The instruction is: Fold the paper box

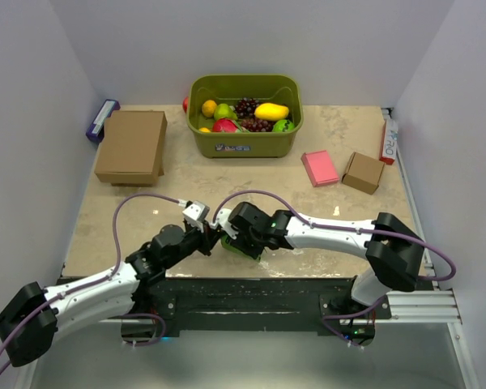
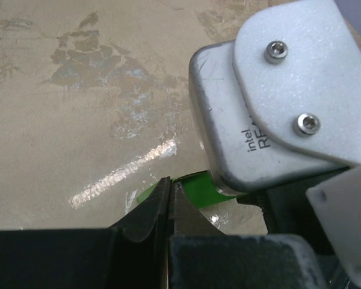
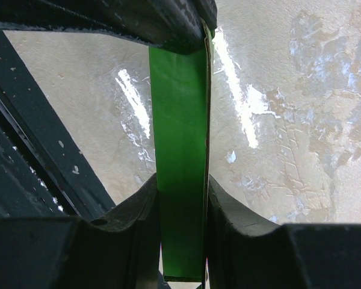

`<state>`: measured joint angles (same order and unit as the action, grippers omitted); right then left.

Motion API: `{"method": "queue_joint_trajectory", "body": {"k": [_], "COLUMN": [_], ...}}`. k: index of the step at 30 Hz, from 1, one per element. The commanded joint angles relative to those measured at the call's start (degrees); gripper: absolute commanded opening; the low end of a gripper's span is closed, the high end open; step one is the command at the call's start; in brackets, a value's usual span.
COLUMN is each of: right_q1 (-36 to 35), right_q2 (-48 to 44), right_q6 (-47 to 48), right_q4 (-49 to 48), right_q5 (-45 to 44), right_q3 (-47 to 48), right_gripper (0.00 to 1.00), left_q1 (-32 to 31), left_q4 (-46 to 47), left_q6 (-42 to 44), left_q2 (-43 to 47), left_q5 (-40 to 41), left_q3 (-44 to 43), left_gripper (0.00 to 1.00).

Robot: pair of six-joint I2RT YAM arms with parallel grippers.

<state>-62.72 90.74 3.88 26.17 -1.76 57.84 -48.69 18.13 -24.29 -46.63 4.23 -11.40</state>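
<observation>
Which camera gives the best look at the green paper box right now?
The right wrist view: the paper box runs as a broad green strip clamped in the right end effector. The left wrist view shows only a green sliver past the shut left end effector; the top view shows a small green patch under the right end effector.

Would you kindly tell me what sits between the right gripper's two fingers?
The green paper box, clamped edge-on between those fingers, per the right wrist view.
</observation>
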Motion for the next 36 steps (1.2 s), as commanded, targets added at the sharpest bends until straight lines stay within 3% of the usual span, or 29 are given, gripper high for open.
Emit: {"method": "queue_joint_trajectory", "body": {"k": [1,21,22,26,28,36], "right_q1": [0.1,0.1,0.1,0.1,0.1,0.1], "right_q2": [0.2,-0.7,-0.6,-0.7,-0.9,-1.2], "right_q6": [0.2,0.2,0.2,0.2,0.1,0.1], "right_q4": [0.2,-0.1,-0.1,0.0,0.0,0.0], "right_q5": [-0.6,-0.9,-0.8,-0.9,-0.9,-1.0], "right_q3": [1.1,1.0,1.0,1.0,1.0,1.0], "right_gripper": [0.23,0.23,0.23,0.23,0.23,0.23], "left_q1": [-0.2,-6.6,-6.7,-6.7,-6.6,-6.6], "left_q4": [2.3,-0.4,-0.7,-2.6,-3.6,-8.8], "left_q6": [1.7,-2.0,-2.2,-2.4,-2.4,0.0], "left_q2": [-0.2,-3.6,-3.4,-0.4,0.8,2.9], "left_q5": [0.6,12.1,12.1,11.2,10.8,9.6], "left_q3": [2.5,2.5,2.2,0.1,-1.2,-6.5], "left_gripper": [0.0,0.01,0.04,0.36,0.46,0.59]}}
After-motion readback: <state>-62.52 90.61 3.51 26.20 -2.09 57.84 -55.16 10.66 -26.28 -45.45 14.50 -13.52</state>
